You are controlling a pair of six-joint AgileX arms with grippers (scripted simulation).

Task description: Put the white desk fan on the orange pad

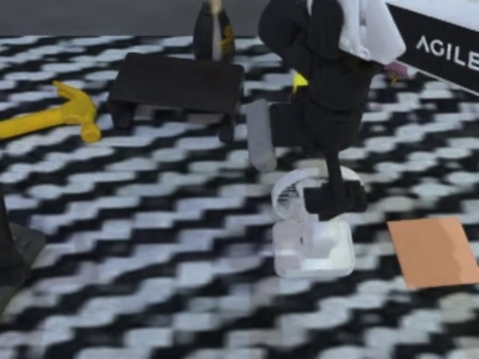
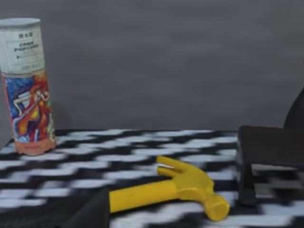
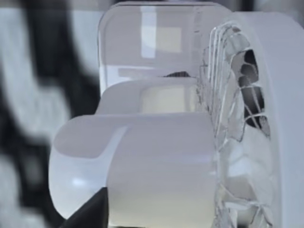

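Observation:
The white desk fan [image 1: 310, 243] stands upright on its square base, right of the table's middle. My right gripper [image 1: 334, 200] is lowered onto the fan from behind and is open. In the right wrist view the fan's cylindrical motor housing [image 3: 156, 166] fills the space between the fingers, and one black finger [image 3: 90, 213] lies against its side; the other finger is hidden. The grille head [image 3: 242, 118] is beside the housing. The orange pad [image 1: 434, 250] lies flat and bare near the right edge, a short gap right of the fan. My left gripper [image 1: 11, 254] is parked at the left edge, open.
A yellow hammer [image 1: 52, 116] [image 2: 175, 187] lies at the back left. A black low stool [image 1: 176, 82] [image 2: 270, 147] and a dark bottle [image 1: 213, 30] stand at the back. A grey part of my right arm shows just behind the fan. A popcorn can [image 2: 26, 85] shows in the left wrist view.

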